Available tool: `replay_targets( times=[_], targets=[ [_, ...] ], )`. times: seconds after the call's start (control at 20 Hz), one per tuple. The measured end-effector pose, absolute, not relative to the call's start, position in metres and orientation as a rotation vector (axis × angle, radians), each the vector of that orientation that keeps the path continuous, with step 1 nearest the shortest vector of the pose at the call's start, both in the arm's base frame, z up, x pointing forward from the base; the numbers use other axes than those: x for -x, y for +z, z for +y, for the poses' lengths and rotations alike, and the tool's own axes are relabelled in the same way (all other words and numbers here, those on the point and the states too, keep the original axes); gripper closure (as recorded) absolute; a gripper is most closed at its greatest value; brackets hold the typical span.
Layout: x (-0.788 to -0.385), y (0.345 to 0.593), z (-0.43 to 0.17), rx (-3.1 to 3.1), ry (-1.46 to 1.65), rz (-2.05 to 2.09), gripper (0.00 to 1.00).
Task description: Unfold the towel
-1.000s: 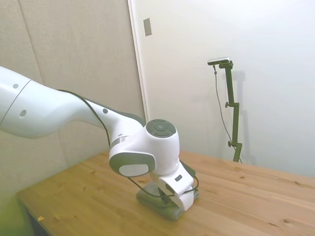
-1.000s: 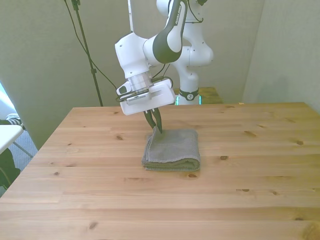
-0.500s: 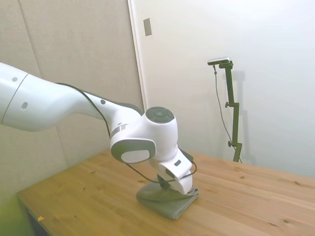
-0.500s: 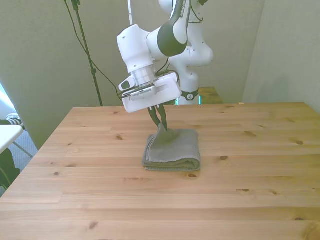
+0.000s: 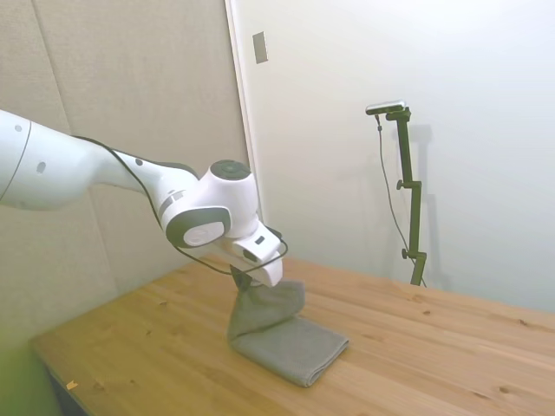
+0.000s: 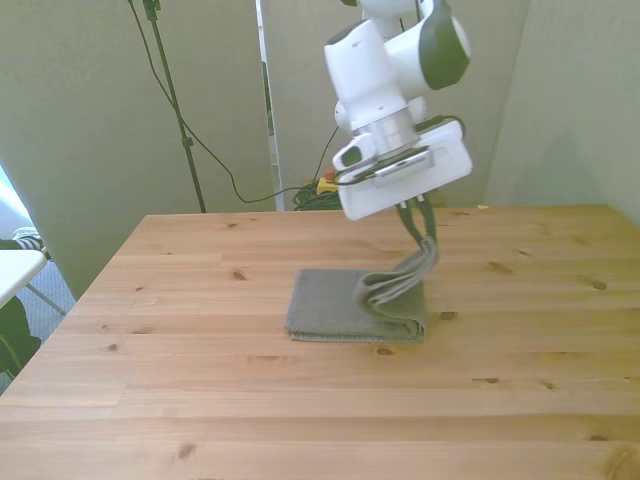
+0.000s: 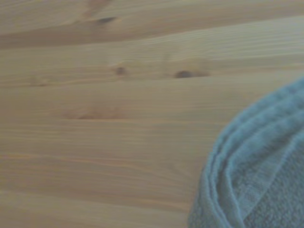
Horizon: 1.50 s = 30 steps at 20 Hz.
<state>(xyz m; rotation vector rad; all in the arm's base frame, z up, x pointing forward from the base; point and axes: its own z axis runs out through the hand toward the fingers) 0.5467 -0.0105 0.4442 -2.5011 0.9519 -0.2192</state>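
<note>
1. Side view: the gripper (image 5: 245, 279) pinches the towel (image 5: 282, 334), its upper layers pulled up in a peak while the rest lies on the table (image 5: 434, 347).
2. Front view: gripper (image 6: 420, 232) clamps the grey-taupe layers at the front view's right; the base stays flat.
3. Wrist view: blurred layered towel edges (image 7: 256, 175) over wood grain.

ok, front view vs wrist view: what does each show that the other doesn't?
Only the front view shows the pincer shut on the towel, lifting its upper layers off the side toward the front view's right while the rest lies flat. It also shows the far edge of the table.

Only the wrist view shows the towel's curved, stacked layer edges up close, plus knots in the wood grain beside them.

Both show the grey towel lying on bare wooden table.
</note>
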Motion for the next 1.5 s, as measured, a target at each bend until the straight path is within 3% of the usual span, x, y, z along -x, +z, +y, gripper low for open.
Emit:
replay_targets(
  times=[0.1, 0.15, 0.3, 0.55, 1.3, 1.5],
  targets=[
    [-0.545, 0.444, 0.026, 2.532, -0.219, 0.870, 1.00],
    [-0.542, 0.442, 0.042, 2.558, -0.209, 0.819, 0.00],
    [-0.532, 0.419, 0.077, 2.658, -0.142, 0.677, 0.00],
    [-0.537, 0.375, 0.076, 2.720, 0.058, 0.572, 0.00],
    [-0.545, 0.402, 0.069, 2.623, 0.509, 0.303, 0.00],
    [-0.560, 0.410, 0.053, 2.779, 0.375, 0.487, 0.00]
  ],
)
